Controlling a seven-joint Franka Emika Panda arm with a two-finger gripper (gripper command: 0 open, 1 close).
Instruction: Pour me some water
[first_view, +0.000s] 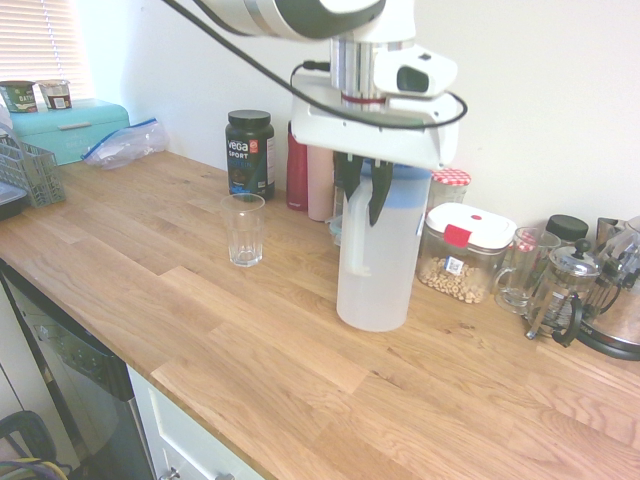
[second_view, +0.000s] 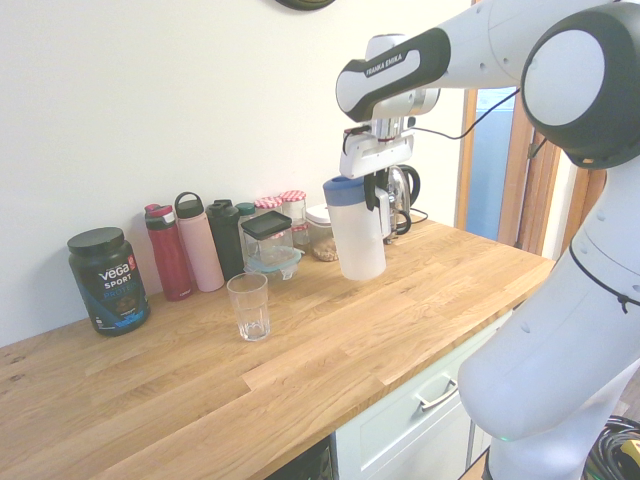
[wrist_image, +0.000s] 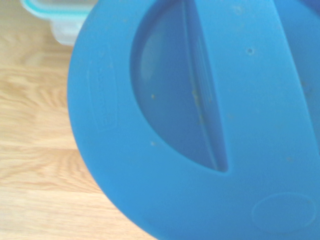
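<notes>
The tall frosted pitcher (first_view: 378, 265) (second_view: 360, 240) holding the water stands upright mid-counter, its blue lid (wrist_image: 200, 125) filling the wrist view. My gripper (first_view: 365, 190) (second_view: 376, 192) comes down from above and is shut on the top of the pitcher's side handle, a dark finger on each side. Whether the base rests on the wood or hangs just above it, I cannot tell. An empty clear glass (first_view: 245, 230) (second_view: 248, 307) stands upright on the counter, apart from the pitcher, towards the black tub.
Along the wall stand a black Vega tub (first_view: 250, 152) (second_view: 108, 280), a red bottle (second_view: 170, 250), a pink bottle (second_view: 200, 245), a clear food container with white lid (first_view: 465, 252), a French press (first_view: 560, 290) and a kettle (first_view: 615, 310). A teal bread box (first_view: 70, 128) sits far off.
</notes>
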